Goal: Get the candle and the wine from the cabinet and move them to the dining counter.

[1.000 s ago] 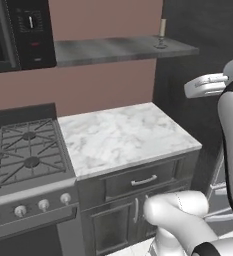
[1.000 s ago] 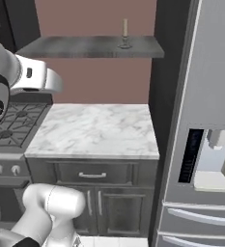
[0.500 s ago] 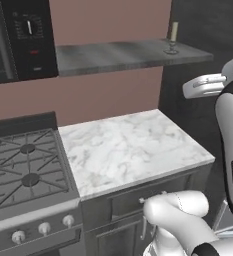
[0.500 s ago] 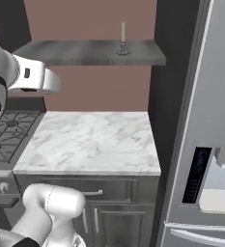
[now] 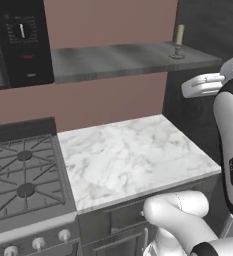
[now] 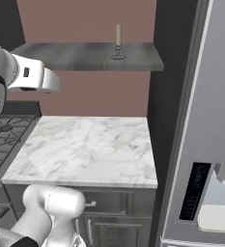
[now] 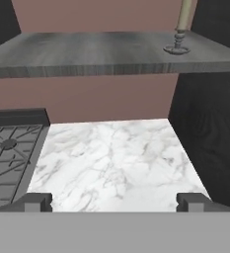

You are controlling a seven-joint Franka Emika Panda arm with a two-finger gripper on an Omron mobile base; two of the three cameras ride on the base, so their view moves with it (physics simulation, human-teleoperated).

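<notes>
One item on shelf: candle (image 7: 184,23), cream stick upright in a small grey holder, near the right end of the cabinet (image 5: 113,60) slab. No bottle seen on it.
Shelf surroundings: microwave (image 5: 19,42) at the left end; small marble top (image 6: 90,147) below; stove (image 5: 20,175) to its left; fridge (image 6: 205,120) to the right.
Gripper: gripper (image 7: 115,202) spread wide, nothing between the jaws; only the two dark tips show at the bottom of the hand view.
Candle versus gripper: candle is well apart, higher and to the right of where the hand points; the hand looks down at the marble, under the shelf edge.
Step in hand (judgement): approach to the candle, no reach begun.
How to do it well: raise the hand above the shelf edge, shift right, centre the jaws on the stick just over the holder, come in level.
Risk: holder base is small, so a sideways nudge could topple it.
</notes>
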